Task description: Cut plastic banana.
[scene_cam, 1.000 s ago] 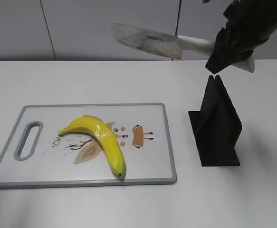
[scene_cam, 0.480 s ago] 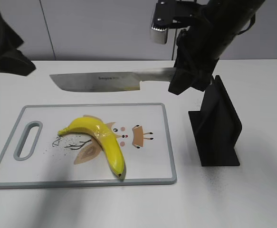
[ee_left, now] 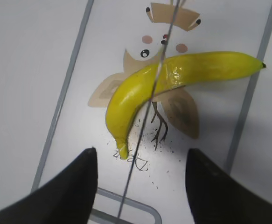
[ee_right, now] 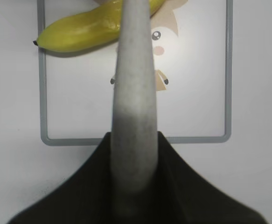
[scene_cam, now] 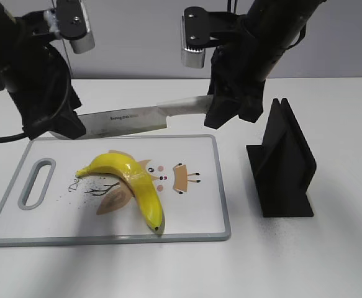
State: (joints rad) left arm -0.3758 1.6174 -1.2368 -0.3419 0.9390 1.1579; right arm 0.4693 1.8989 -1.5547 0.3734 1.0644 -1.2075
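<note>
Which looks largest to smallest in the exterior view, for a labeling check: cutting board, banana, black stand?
1. cutting board
2. black stand
3. banana

We count one banana, one knife, one cutting board and one black knife stand on one white table. We see two grippers, the left and the right.

The knife blade carries a small dark brand mark, too small to read.
</note>
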